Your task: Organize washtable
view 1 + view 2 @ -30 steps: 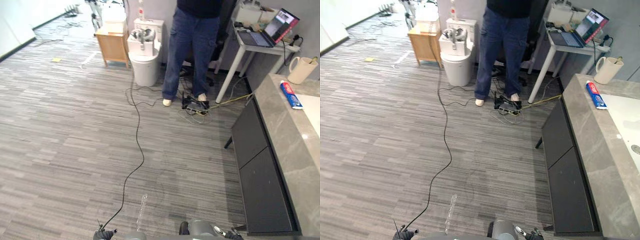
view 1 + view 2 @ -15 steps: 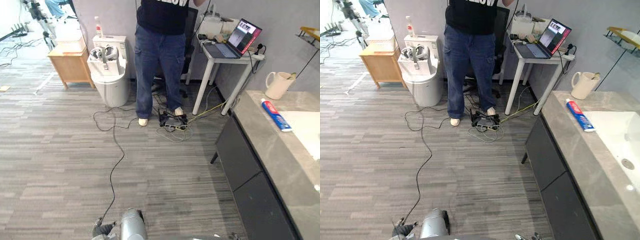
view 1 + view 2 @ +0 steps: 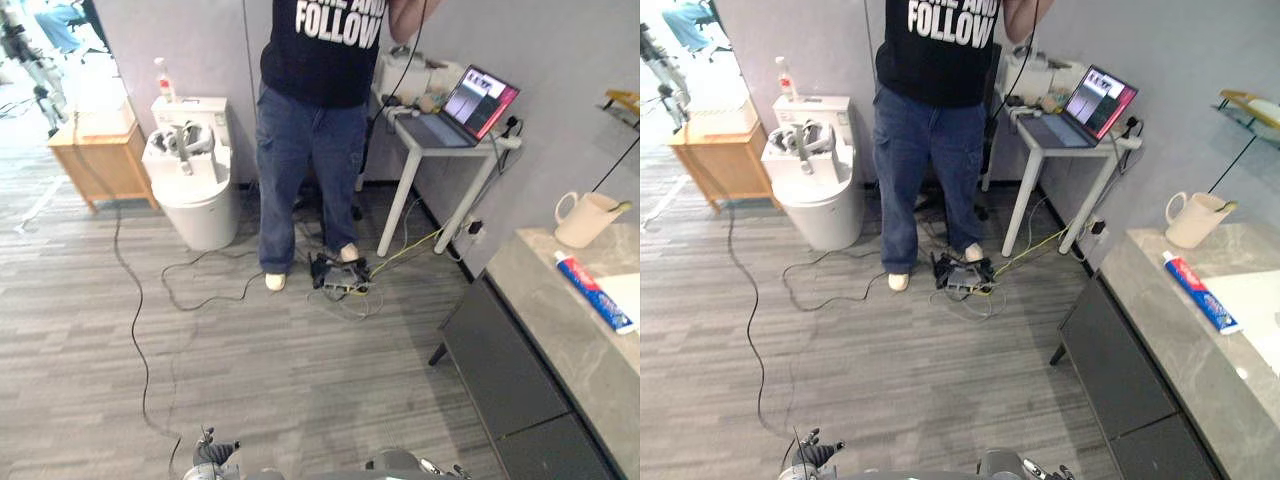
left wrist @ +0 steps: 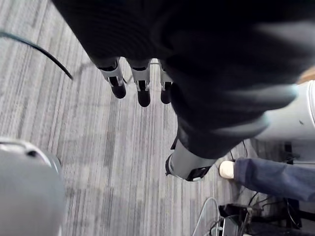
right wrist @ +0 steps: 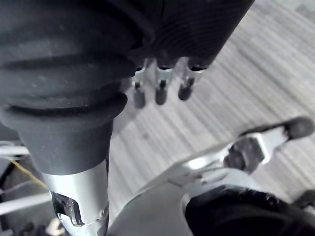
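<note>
The washtable (image 3: 545,310) is a grey stone counter over dark cabinet fronts, at the right edge of the eye views. A blue, red and white toothpaste tube (image 3: 594,291) lies flat on it beside the white basin (image 3: 1252,300). A cream mug (image 3: 1193,218) stands at the counter's far end. My left hand (image 4: 142,91) hangs over the grey floor, fingers straight, holding nothing. My right hand (image 5: 160,89) also hangs over the floor with straight fingers and nothing in it. Both hands are well away from the counter.
A person (image 3: 310,150) in jeans and a black shirt stands ahead by a white desk with a laptop (image 3: 478,98). Cables and a router lie at the person's feet. A white toilet (image 3: 190,195) and a wooden cabinet (image 3: 95,160) stand at the far left.
The whole picture has shifted as the camera moved: the person and desk now sit more central, and less of the counter shows. The tube and mug keep their places on the counter.
</note>
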Controlling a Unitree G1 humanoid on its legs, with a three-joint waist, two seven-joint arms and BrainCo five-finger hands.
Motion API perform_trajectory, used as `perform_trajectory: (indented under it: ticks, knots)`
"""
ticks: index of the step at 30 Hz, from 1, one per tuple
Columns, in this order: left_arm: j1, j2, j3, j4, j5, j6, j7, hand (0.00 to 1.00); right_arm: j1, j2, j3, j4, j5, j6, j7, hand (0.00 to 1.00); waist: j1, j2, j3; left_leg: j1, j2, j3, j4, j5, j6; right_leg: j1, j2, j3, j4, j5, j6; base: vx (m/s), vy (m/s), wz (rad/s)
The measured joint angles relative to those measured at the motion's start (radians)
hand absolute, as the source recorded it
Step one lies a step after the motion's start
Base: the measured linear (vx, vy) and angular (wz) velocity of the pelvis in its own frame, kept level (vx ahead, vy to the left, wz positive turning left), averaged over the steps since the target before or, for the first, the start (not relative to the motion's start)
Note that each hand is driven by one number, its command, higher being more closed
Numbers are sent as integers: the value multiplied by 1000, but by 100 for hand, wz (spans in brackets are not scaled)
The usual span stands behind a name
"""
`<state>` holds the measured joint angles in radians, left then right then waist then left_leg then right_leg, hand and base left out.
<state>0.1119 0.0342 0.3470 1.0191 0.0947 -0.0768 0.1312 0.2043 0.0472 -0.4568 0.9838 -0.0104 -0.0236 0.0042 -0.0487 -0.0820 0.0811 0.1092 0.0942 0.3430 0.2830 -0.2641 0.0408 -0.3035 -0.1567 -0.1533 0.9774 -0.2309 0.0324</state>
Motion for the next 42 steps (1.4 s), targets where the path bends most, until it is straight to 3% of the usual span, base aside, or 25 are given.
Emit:
perform_trajectory:
  ticks: [2, 4, 5, 6, 7, 8, 10, 11, 14, 16, 19, 21, 22, 24, 25, 27, 28, 29, 30, 33, 35, 37, 40, 41, 42]
  knots:
    - [-1, -25, 48, 4, 4, 5, -1, 0, 1, -3, 5, -13, 0, 3, 0, 0, 4, 5, -3, 86, 25, 61, -29, -15, -29, 2, 0, -195, -346, 8, -29, 495, -103, -49]
    - [3, -38, 64, 2, 18, 6, -2, 0, 7, -8, 19, -23, 0, 6, 0, 0, 7, 11, -6, 140, 26, 106, -56, -34, -70, 2, 32, -285, -501, 88, -77, 565, -89, -67]
    - [7, -36, 84, -1, 39, 7, -8, 0, 15, -9, 34, -28, 0, 11, 0, 0, 1, 0, -10, 150, 39, 121, 44, -67, -123, 8, 56, -253, -535, 148, -186, 616, -127, -67]
    - [2, -48, 94, 2, 42, 13, -12, 0, 14, -20, 27, -30, 0, 12, 3, 0, -1, 15, -12, 128, 81, 113, 150, -77, -143, 20, 77, -256, -509, 125, -177, 731, -181, -58]
    - [-3, -66, 99, 0, 46, 14, -22, 0, 29, -33, 35, -40, -4, 13, 0, 0, -4, 61, -9, 38, 178, 60, 415, -32, -182, 59, 131, -254, -522, 79, -178, 540, -164, -55]
    - [-7, -88, 120, -9, 49, 15, -25, 0, 41, -55, 36, -58, -11, 13, 0, 0, 2, 97, -5, -75, 254, -21, 667, 31, -173, 89, 190, -232, -530, 50, -192, 526, -141, -68]
    - [-9, -112, 148, -37, 54, 14, -32, 0, 33, -71, 47, -60, -24, 23, -1, 0, 14, 116, 1, -164, 303, -79, 872, 39, -175, 132, 243, -186, -538, 22, -209, 496, -92, -103]
    - [-3, -106, 150, -49, 54, 14, -32, 0, 30, -68, 57, -56, -30, 27, -5, 0, 12, 103, 4, -213, 309, -96, 941, 34, -178, 176, 268, -133, -550, 8, -215, 585, -93, -158]
    - [-4, -88, 133, -65, 53, 11, -23, 0, 16, -57, 63, -26, -31, 28, -10, 0, 11, 69, 3, -291, 300, -101, 823, 12, -145, 253, 306, 33, -613, 6, -204, 427, -6, -160]
    - [-6, -88, 121, -67, 52, 9, -18, 0, 17, -59, 66, -26, -31, 29, -10, 0, 12, 69, 3, -313, 278, -155, 673, -9, -127, 285, 328, 127, -627, 5, -196, 384, 128, -166]
    - [-12, -94, 91, -66, 38, 2, -15, 0, 18, -71, 95, -23, -40, 29, -20, 0, 15, 76, -3, -295, 175, -425, 345, -35, -139, 296, 359, 303, -618, -18, -156, 255, 259, -168]
    - [-18, -106, 83, -66, 33, 0, -10, 0, 20, -74, 89, -22, -37, 29, -27, 0, 8, 94, -10, -274, 170, -458, 230, -17, -165, 281, 370, 376, -579, -41, -114, 268, 384, -162]
    - [-23, -110, 78, -62, 32, 0, 3, 0, 27, -71, 84, -28, -24, 28, -28, 0, 7, 98, -22, -258, 172, -409, 196, -31, -209, 258, 370, 429, -550, -59, -83, 247, 455, -173]
    - [-24, -101, 80, -57, 24, -5, 8, 0, 34, -58, 71, -27, 22, 30, -31, 0, 17, 78, -39, -231, 176, -254, 178, -31, -204, 205, 336, 484, -524, -65, -11, 155, 386, -189]
    - [-23, -97, 80, -59, 16, -9, 7, 0, 33, -52, 63, -28, 52, 30, -40, 0, 25, 70, -39, -208, 187, -159, 178, -30, -201, 178, 289, 406, -534, -53, 26, 17, 282, -200]
    - [-24, -91, 80, -58, 4, -8, 6, 0, 43, -39, 40, -29, 87, 25, -49, 0, 21, 73, -41, -176, 197, -52, 174, -37, -189, 172, 161, 136, -574, -50, 41, -19, 261, -174]
    - [-28, -82, 80, -60, -6, -10, 6, 0, 48, -28, 11, -27, 104, 23, -50, 0, 29, 74, -42, -152, 201, 6, 157, -43, -179, 183, 70, -57, -595, -46, 35, -9, 163, -104]
    - [-33, -74, 80, -60, -6, -11, 6, 0, 51, -24, 1, -27, 112, 24, -50, 0, 31, 72, -42, -140, 200, 32, 143, -45, -177, 191, 31, -136, -608, -37, 21, 81, 130, -124]
    - [-40, -53, 88, -55, -7, -10, 4, 0, 65, -14, -22, -25, 118, 25, -50, 0, 38, 68, -45, -109, 195, 86, 114, -45, -177, 208, -7, -215, -672, 55, 56, 116, 33, -89]
    - [-36, -39, 97, -26, -11, -10, 4, 0, 70, -26, -67, 9, 113, 28, -47, 0, 34, 83, -54, -48, 183, 128, 19, -2, -183, 226, 22, -168, -721, 71, 48, 102, -53, -53]
    - [-30, -56, 98, 4, -24, -9, 2, 0, 77, -57, -90, 51, 107, 30, -44, 0, 24, 116, -62, 2, 161, 127, -62, 39, -198, 260, 34, -173, -761, 82, 40, 157, -62, -1]
    - [-17, -63, 98, 16, -26, -8, 1, 0, 76, -71, -93, 63, 87, 31, -40, 0, 17, 128, -72, 32, 152, 127, -71, 64, -203, 292, 35, -169, -793, 86, 40, 169, -35, -8]
    - [8, -61, 94, 39, -26, -8, 0, 0, 53, -73, -80, 75, 78, 29, -36, 0, 28, 103, -67, 31, 122, 121, -98, 51, -192, 338, 7, -130, -833, 110, 39, 66, 25, -27]
    - [8, -66, 80, 39, -26, -9, 0, 0, 32, -90, -77, 85, 78, 28, -30, 0, 28, 117, -61, 27, 104, 114, -209, 122, -170, 343, 15, -129, -839, 117, 41, -12, 54, -11]
    - [3, 8, -80, 47, -43, -22, 0, 0, -5, -94, 51, 93, 40, 25, -22, 0, 10, 57, -19, 63, 24, 95, -282, 153, -153, 384, -17, -100, -962, 197, 85, -10, 47, -5]
